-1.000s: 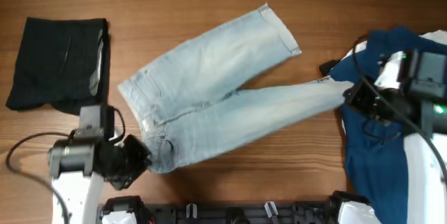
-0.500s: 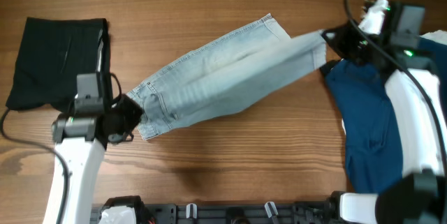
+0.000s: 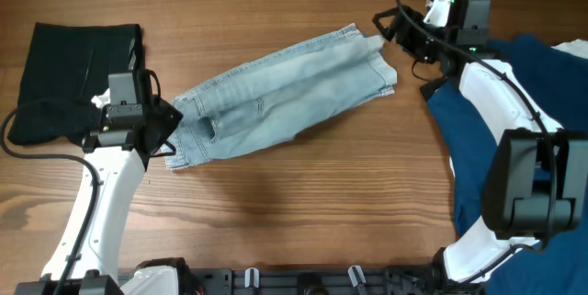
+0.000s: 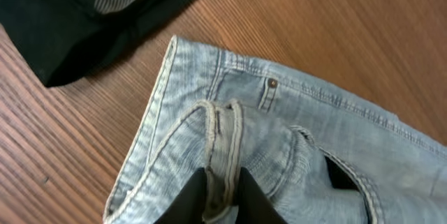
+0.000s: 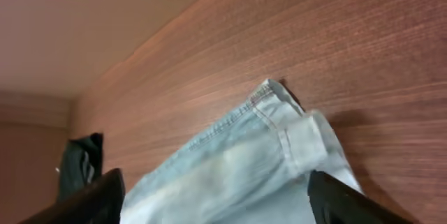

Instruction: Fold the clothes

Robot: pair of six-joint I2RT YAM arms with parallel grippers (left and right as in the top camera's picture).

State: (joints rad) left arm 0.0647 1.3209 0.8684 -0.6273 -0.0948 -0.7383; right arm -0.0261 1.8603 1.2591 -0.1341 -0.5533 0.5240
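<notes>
The light-blue denim jeans [image 3: 276, 93] lie slantwise on the table, one leg laid over the other, waistband at the left and hems at the right. My left gripper [image 3: 170, 131] sits at the waistband. In the left wrist view its jaws [image 4: 222, 196] pinch a raised fold of the waistband [image 4: 223, 140]. My right gripper [image 3: 393, 30] hangs just past the hems with nothing in it. In the right wrist view it [image 5: 223, 199] stands wide open above the leg ends [image 5: 279, 140].
A folded black garment [image 3: 78, 79] lies at the far left, close to the waistband [image 4: 84, 15]. A navy garment [image 3: 496, 157] is spread at the right edge, with a bit of white cloth [image 3: 574, 49] behind it. Bare wood [image 3: 303, 203] lies in front of the jeans.
The right gripper carried the near leg up over the far one, let it go and opened. The left gripper moved farther up the table with the waistband.
</notes>
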